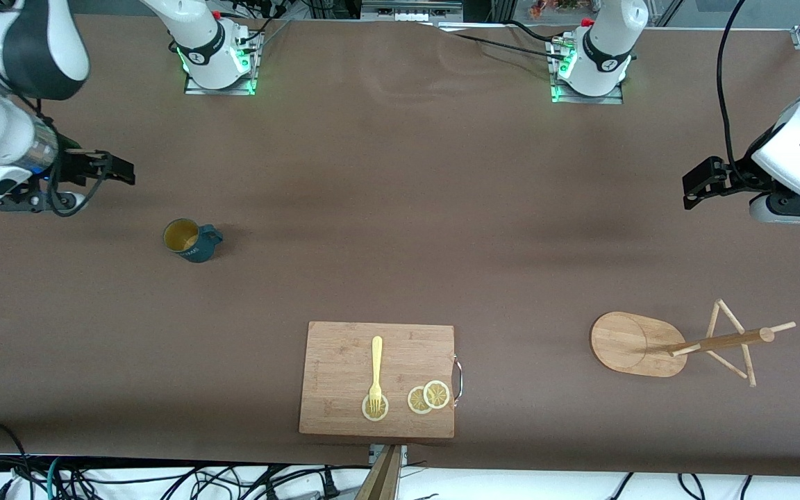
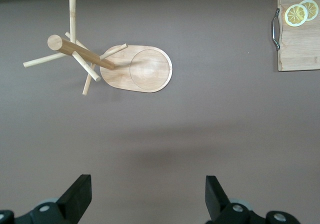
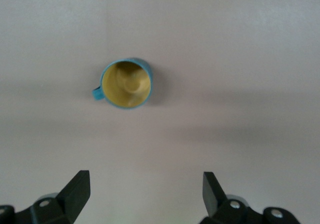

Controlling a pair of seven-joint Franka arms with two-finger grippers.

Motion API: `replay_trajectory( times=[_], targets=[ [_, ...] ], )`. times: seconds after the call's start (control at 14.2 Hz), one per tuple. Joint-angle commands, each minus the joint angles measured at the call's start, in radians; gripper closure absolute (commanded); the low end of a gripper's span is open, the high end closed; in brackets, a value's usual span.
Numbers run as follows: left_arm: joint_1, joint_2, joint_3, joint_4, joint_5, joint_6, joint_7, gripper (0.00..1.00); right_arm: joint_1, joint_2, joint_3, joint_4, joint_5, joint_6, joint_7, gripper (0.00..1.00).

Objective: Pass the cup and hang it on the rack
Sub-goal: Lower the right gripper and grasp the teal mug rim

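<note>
Standing upright on the brown table toward the right arm's end, the small dark teal mug (image 1: 192, 240) is untouched. The light wooden mug tree (image 1: 678, 344) stands toward the left arm's end. The right gripper (image 1: 119, 170) and left gripper (image 1: 698, 187) hover over bare table, fingers wide, holding nothing.

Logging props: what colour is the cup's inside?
Yellowish tan; the cup shows it best in the right wrist view.

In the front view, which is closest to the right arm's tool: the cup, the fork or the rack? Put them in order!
From the right tool, open above the table at the right arm's end:
1. Cup, on the table beside that tool.
2. Fork, on the cutting board mid-table.
3. Rack, toward the left arm's end.
</note>
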Motion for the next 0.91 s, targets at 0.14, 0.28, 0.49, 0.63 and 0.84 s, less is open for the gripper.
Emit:
replay_trajectory(
  times=[0.14, 0.28, 0.49, 0.63, 0.84],
  targets=[
    [-0.005, 0.008, -0.003, 0.031, 0.016, -0.028, -0.007, 0.00, -0.003, 0.005, -0.005, -0.229, -0.012, 0.403, -0.061, 0.01],
    [-0.005, 0.008, -0.002, 0.031, 0.016, -0.028, -0.006, 0.00, -0.003, 0.081, -0.006, -0.232, -0.012, 0.550, -0.077, 0.01],
    [-0.005, 0.008, -0.003, 0.031, 0.016, -0.030, -0.006, 0.00, -0.004, 0.181, -0.011, -0.246, -0.011, 0.733, -0.102, 0.01],
    [-0.005, 0.008, -0.002, 0.031, 0.016, -0.030, -0.006, 0.00, -0.004, 0.242, -0.011, -0.272, -0.011, 0.858, -0.103, 0.01],
    [-0.005, 0.008, -0.002, 0.031, 0.016, -0.030, -0.006, 0.00, -0.004, 0.296, -0.011, -0.270, -0.011, 0.911, -0.146, 0.16]
  ],
)
